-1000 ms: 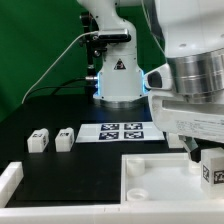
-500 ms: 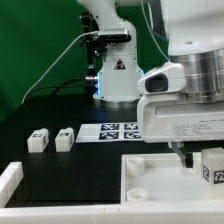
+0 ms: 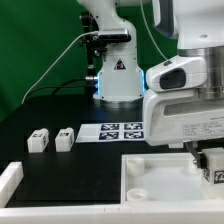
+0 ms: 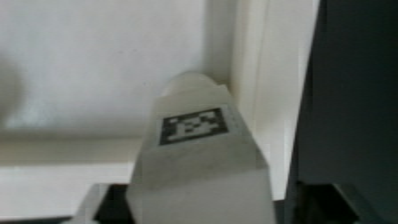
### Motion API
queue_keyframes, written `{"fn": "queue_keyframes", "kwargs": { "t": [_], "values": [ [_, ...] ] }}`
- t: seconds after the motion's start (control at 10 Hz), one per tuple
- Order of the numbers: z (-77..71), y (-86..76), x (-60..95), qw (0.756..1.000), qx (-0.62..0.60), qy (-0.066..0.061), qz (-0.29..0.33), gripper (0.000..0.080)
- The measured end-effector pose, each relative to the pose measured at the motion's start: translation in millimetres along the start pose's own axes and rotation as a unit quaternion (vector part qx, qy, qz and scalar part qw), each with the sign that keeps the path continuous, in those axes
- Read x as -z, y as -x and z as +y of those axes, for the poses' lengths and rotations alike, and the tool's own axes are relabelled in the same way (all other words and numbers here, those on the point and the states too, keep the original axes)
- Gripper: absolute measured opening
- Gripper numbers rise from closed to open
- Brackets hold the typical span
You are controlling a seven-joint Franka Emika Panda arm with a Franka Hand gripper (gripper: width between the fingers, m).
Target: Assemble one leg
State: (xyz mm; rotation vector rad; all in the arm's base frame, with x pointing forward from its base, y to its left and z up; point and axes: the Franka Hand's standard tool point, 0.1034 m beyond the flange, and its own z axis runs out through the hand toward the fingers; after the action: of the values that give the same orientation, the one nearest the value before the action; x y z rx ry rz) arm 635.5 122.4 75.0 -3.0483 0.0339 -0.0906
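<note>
My gripper [image 3: 207, 158] is at the exterior view's right, over the far right part of the large white tray-like part [image 3: 150, 183]. It is still open around a small white leg [image 3: 213, 171] with a black-and-white tag. In the wrist view the leg [image 4: 196, 130] stands out from between my dark fingers [image 4: 111, 206], its tag facing the camera and its tip next to the tray's raised rim [image 4: 267, 90], near an inner corner. Two more legs [image 3: 38, 141] [image 3: 65, 138] lie side by side on the black table at the exterior view's left.
The marker board [image 3: 120, 130] lies flat behind the tray. A white rimmed piece [image 3: 10, 181] shows at the lower left corner of the exterior view. The robot base [image 3: 118, 75] stands at the back with a cable running left.
The wrist has turned with the leg not yet held. The two legs on the table have not moved.
</note>
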Motion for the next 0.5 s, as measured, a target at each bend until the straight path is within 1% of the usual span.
{"fn": "queue_keyframes", "kwargs": {
  "t": [0.1, 0.2, 0.4, 0.5],
  "values": [
    [0.4, 0.0, 0.0, 0.998, -0.062, 0.0, 0.0, 0.0303],
    [1.7, -0.2, 0.0, 0.994, -0.109, 0.0, 0.0, 0.0304],
    [4.3, -0.4, -0.2, 0.977, -0.214, -0.001, 0.0, 0.0304],
    [5.8, -0.6, -0.4, 0.956, -0.292, -0.002, -0.001, 0.0304]
  ]
}}
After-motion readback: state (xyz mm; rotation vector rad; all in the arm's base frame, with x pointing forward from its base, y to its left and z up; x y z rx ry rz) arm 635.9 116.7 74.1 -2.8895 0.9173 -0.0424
